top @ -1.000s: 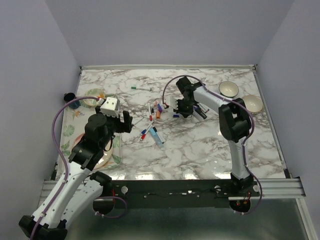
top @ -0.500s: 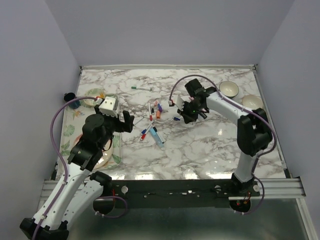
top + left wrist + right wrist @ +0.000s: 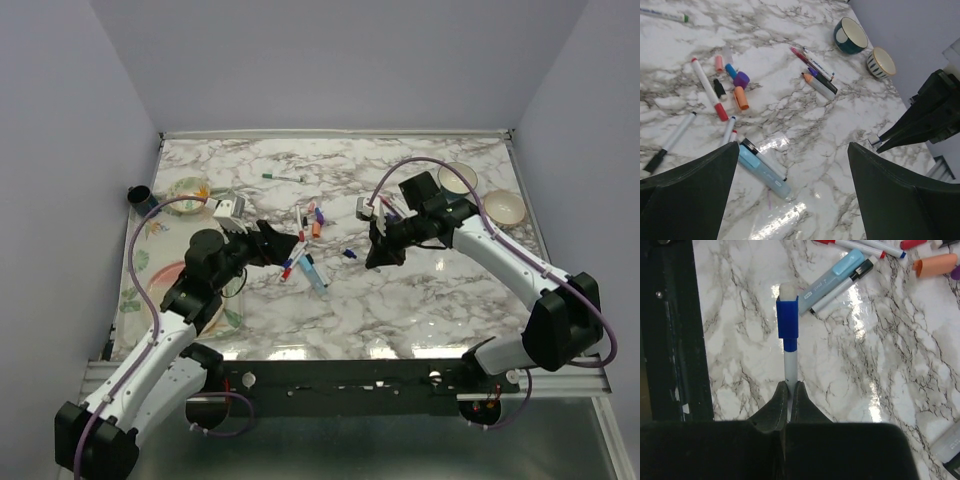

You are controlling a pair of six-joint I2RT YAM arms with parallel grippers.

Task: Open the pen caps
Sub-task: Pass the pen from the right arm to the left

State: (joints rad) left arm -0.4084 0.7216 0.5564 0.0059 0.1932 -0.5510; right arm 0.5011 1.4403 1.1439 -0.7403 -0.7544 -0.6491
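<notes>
The marble table (image 3: 420,300) is as it was; the 2 arms have both moved in the last second. The right arm (image 3: 500,250) has drawn back from the pile (image 3: 305,240) of pens at mid-table, its elbow swung out wide to the right. The left arm (image 3: 165,330) has swung in from the left edge and now points at the pile from the near-left.

The left gripper (image 3: 790,150) has spread to its full width and hangs well above the table, holding nothing, with the pile ahead of it. The right gripper (image 3: 789,390) is pinched tight on the white barrel of 1 pen (image 3: 790,365), lifted off the table and pointing toward the left gripper.

To me that reads as a hand-off: 1 capped pen picked out and held ready, the free jaws wide to take its cap.

The blue cap (image 3: 788,320) is a short squarish sleeve, still seated on the held pen, well clear of the fingertips, with a pale rounded nub past its end. Loose caps lie in the pile: orange (image 3: 741,98), purple (image 3: 741,79), pink (image 3: 719,62), black (image 3: 719,87).
</notes>
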